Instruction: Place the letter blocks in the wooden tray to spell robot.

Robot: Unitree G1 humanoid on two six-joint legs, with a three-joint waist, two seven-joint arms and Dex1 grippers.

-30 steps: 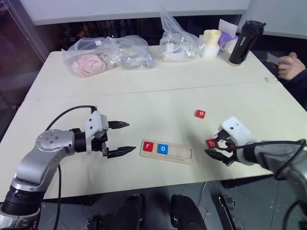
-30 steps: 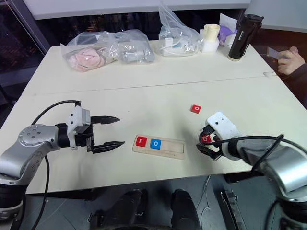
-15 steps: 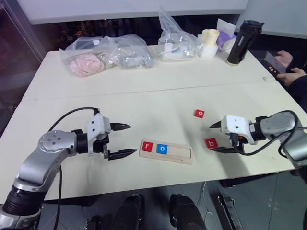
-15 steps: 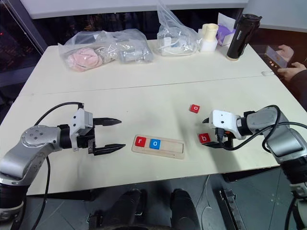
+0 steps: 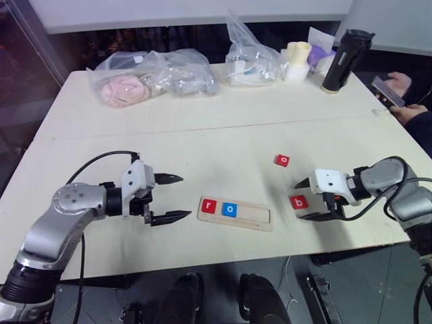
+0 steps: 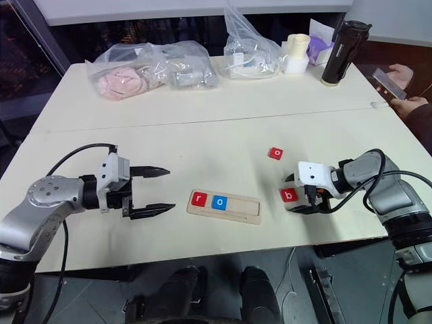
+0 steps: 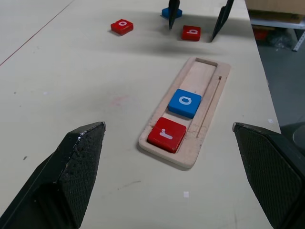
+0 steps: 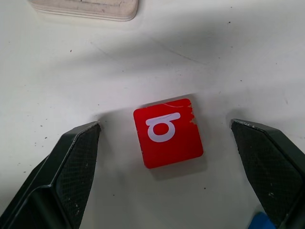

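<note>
Head views first: my right gripper (image 5: 307,200) has swung round from a curled pose a second ago and now points in low over the table (image 5: 223,121), jaws spread wide with the red b block (image 5: 298,201) lying flat between them, untouched. The wooden tray (image 5: 260,217) already holds the red r (image 5: 208,206) and blue o (image 5: 230,209), with room for about two more. The red o block (image 5: 282,160) waits further back. My left gripper (image 5: 170,198) hovers open beside the tray, as it did a second ago.

Left wrist view: tray ahead, r and o seated at its near end, and a blue block (image 7: 170,13) lies beyond the b.

Right wrist view: b block centred between my parted fingers (image 8: 76,157), so I judge the pick is lined up and closing comes next.
</note>
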